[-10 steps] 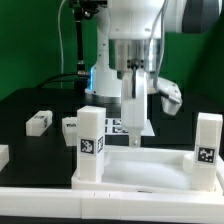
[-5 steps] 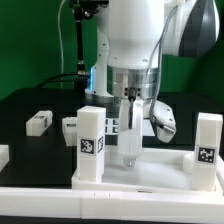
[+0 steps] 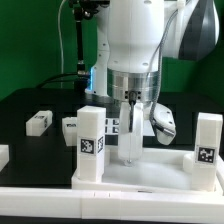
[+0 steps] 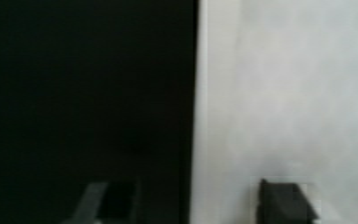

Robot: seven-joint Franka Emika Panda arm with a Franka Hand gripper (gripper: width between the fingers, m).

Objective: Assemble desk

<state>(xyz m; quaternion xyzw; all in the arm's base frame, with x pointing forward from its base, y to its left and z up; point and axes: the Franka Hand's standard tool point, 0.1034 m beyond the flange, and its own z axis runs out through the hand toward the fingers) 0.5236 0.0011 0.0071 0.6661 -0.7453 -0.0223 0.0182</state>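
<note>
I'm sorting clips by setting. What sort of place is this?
Probably a robotics lab bench: a white robot arm works over a black table, and the white desk legs carry black-and-white marker tags for camera tracking.

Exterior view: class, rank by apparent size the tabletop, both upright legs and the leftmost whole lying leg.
1. tabletop
2. upright leg at that view's left and upright leg at its right: alike, tied
3. lying leg, farther back, so unsure

A plain green wall (image 3: 30,40) is seen in the upper left and upper right of the exterior view. Below it, a black table (image 3: 25,100) is spread across the frame, evenly lit.
</note>
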